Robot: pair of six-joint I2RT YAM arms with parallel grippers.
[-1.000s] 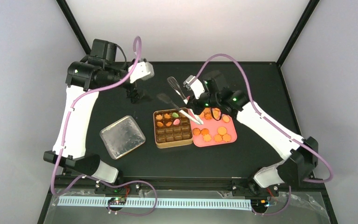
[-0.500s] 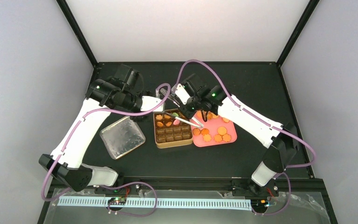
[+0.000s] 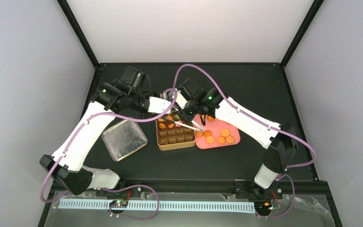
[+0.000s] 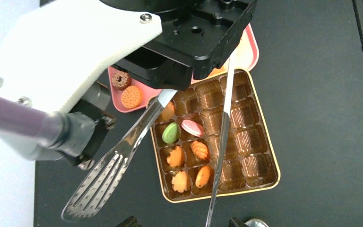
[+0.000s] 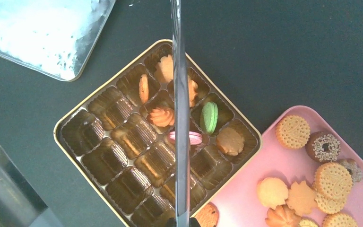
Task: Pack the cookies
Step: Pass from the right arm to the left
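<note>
Cookies (image 5: 293, 131), mostly orange-golden, round or flower-shaped

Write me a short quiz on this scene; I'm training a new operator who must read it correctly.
1. True or false: the green cookie lies on the pink tray.
2. What does the right hand hold? A: the tongs; B: a cookie directly; C: nothing.
3. In the top view, on which side of the tin does the silver lid lie?
Key: 1 false, it sits in the tin; 2 A; 3 the left.
</note>
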